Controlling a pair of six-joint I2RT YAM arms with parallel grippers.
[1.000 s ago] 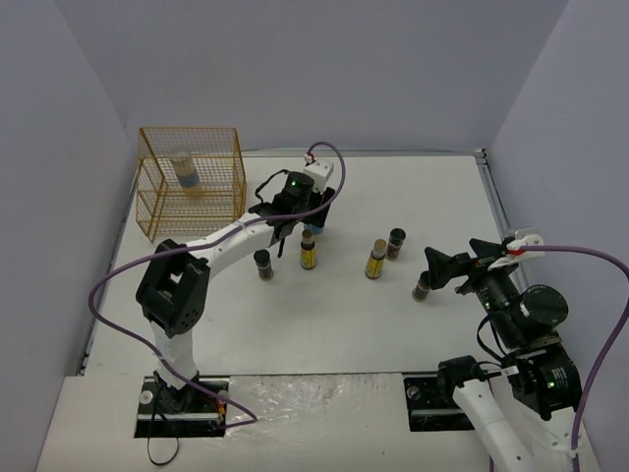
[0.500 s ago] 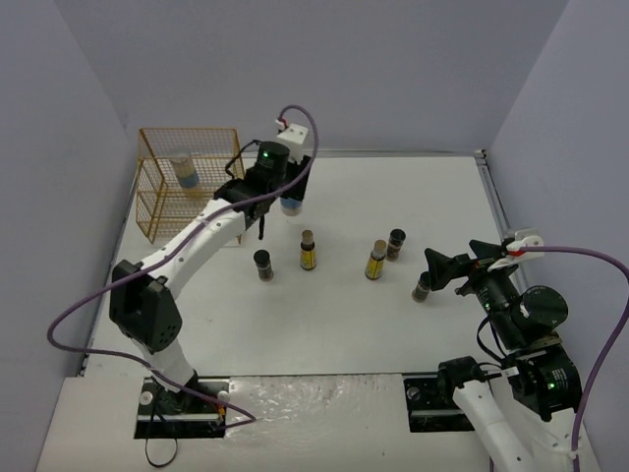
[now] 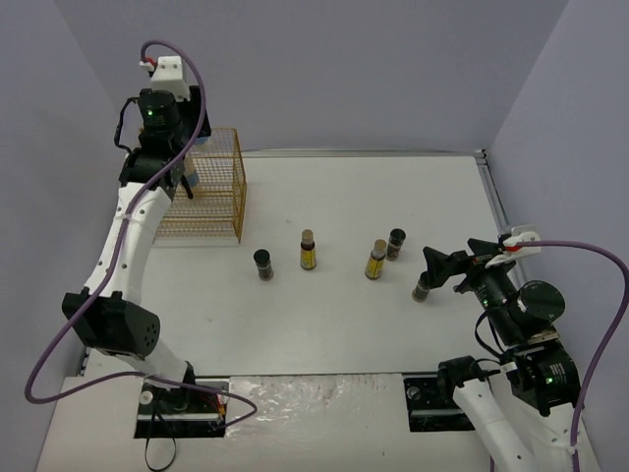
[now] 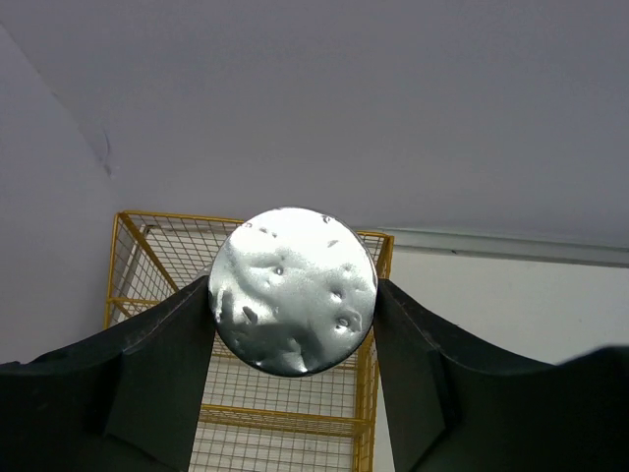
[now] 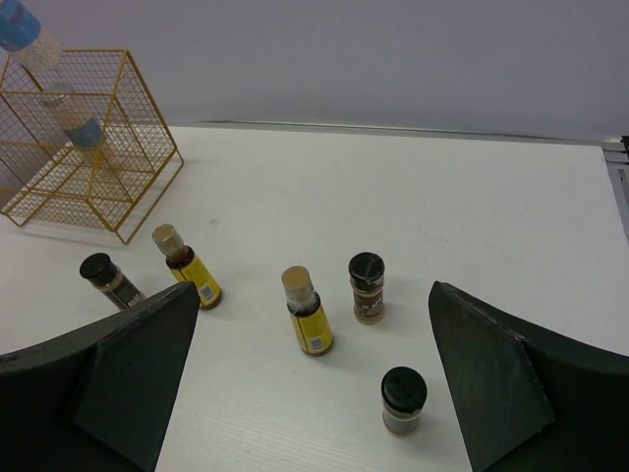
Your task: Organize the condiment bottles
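Observation:
My left gripper (image 3: 180, 169) is raised over the gold wire rack (image 3: 211, 211) and is shut on a pale blue-labelled jar, whose round silver end (image 4: 293, 290) fills the gap between my fingers. The right wrist view shows this jar (image 5: 20, 25) above the rack's top, and a second blue-labelled jar (image 5: 77, 120) inside the rack. On the table stand two yellow-labelled bottles (image 3: 308, 250) (image 3: 375, 260) and three dark black-lidded jars (image 3: 262, 264) (image 3: 396, 243) (image 3: 421, 288). My right gripper (image 3: 447, 265) is open and empty, just right of the nearest dark jar.
The rack stands at the back left by the left wall, with its open top under my left gripper (image 4: 293, 295). Grey walls close in the table on three sides. A metal strip runs along the right edge (image 3: 488, 192).
My left arm has swung left and up from the middle of the table, carrying the blue-labelled jar to above the rack. The right arm and the table bottles have not moved.

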